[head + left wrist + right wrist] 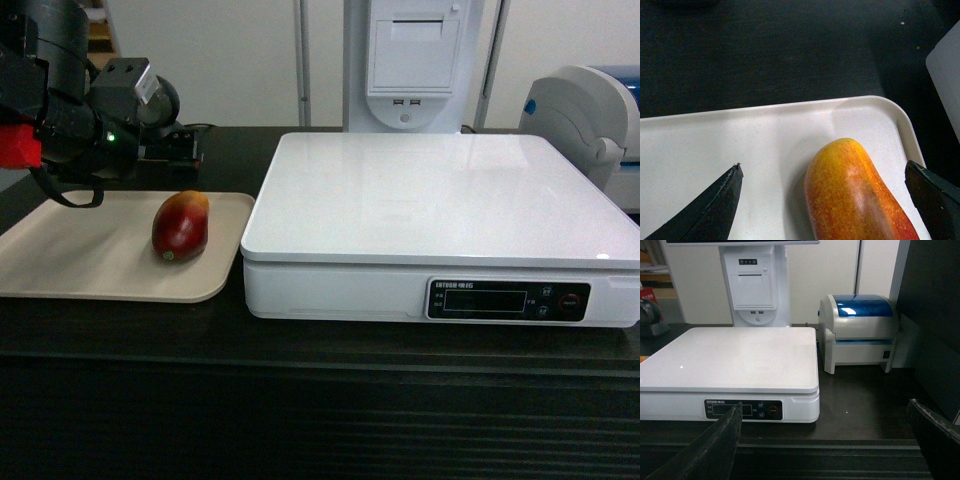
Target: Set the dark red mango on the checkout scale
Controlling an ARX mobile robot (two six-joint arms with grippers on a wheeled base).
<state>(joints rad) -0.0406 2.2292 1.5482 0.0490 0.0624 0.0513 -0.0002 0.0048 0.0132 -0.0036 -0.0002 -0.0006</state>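
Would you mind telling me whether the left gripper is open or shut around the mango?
Open: in the left wrist view the left gripper's fingers stand wide apart, either side of the dark red mango, neither touching it.

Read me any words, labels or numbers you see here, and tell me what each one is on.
Scale display strip: a short white brand word at top left, too blurred to read.
Button labels on the strip: too small to read.
Label printer, receipt printer, mango, tray: no text visible.
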